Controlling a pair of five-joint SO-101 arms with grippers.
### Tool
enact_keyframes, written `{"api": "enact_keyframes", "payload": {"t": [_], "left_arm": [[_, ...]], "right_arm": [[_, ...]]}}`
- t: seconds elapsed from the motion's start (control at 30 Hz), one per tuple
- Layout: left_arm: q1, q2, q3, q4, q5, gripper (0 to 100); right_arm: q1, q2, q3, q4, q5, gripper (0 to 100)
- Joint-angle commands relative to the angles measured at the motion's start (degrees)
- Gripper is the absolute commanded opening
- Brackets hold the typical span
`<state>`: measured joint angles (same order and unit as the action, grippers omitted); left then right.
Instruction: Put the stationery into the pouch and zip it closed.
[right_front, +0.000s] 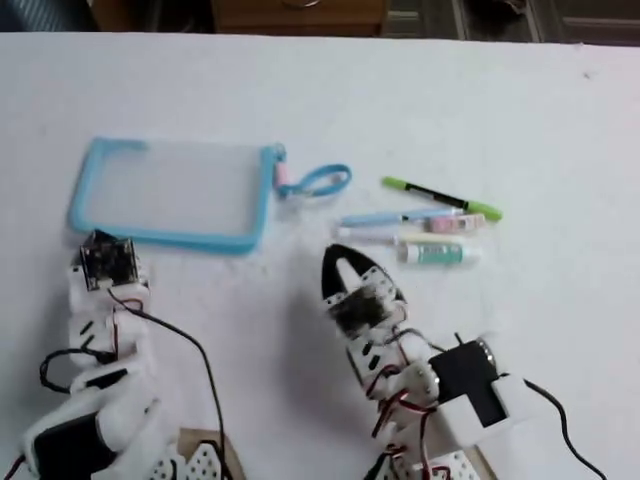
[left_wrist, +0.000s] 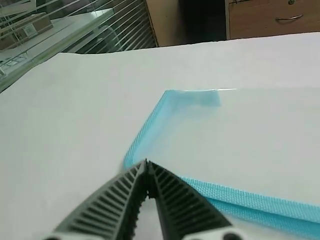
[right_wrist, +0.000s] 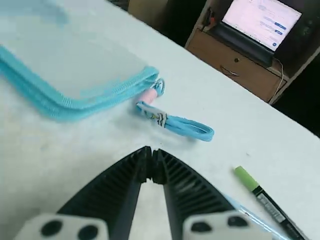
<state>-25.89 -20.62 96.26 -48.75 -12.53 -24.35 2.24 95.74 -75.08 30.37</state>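
Nearest, at the table's (right_front: 520, 110) near edge, stand both arms. On the left, the left gripper (right_front: 101, 240) sits just at the near left corner of the pouch (right_front: 170, 190). In its wrist view the left gripper's (left_wrist: 146, 166) ridged fingers (left_wrist: 172, 197) are pressed together, holding nothing, with the tips close to the pouch's (left_wrist: 235, 140) blue woven edge; whether they touch it I cannot tell.

The pouch lies flat on the white table, left of centre, a pale translucent panel framed in light blue. At its far right corner a pink zip pull (right_front: 283, 178) joins a blue strap loop (right_front: 322, 181) that trails right across the table.

Right of the pouch and nearer, the right gripper (right_front: 334, 252) points toward the far side, its claw also pressed together and pinching nothing (right_wrist: 151, 154); it sits near the strap (right_wrist: 180, 127) but apart from it.

Further right the stationery lies on the table outside the pouch: a green-capped black pen (right_front: 440, 197) farthest, then a light blue pen (right_front: 385, 218), a small pink item (right_front: 455, 224), and a white tube with a teal label (right_front: 437, 253) nearest.
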Motion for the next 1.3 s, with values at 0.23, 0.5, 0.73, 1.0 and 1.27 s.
{"api": "enact_keyframes", "payload": {"t": [0.23, 0.5, 0.73, 1.0, 1.27], "left_arm": [[-0.1, 0.1, -0.4, -0.9, 0.6, 2], [0.0, 0.1, -0.4, -0.9, 0.6, 2], [-0.1, 0.1, -0.3, -0.9, 0.7, 2], [0.6, 0.1, -0.3, -0.7, 0.4, 2], [0.7, 0.1, -0.3, -0.7, 0.3, 2]], "right_arm": [[-0.3, -0.7, 1.0, 3.9, 28.4, 1.9], [-3.9, -0.7, 1.1, -5.3, 40.4, 1.9], [0.7, 0.0, 1.0, -2.2, 38.0, 2.2], [4.2, -3.2, 0.7, -5.3, 16.9, 2.3], [3.6, -12.1, -1.6, -0.5, -7.4, 2.4]]}}
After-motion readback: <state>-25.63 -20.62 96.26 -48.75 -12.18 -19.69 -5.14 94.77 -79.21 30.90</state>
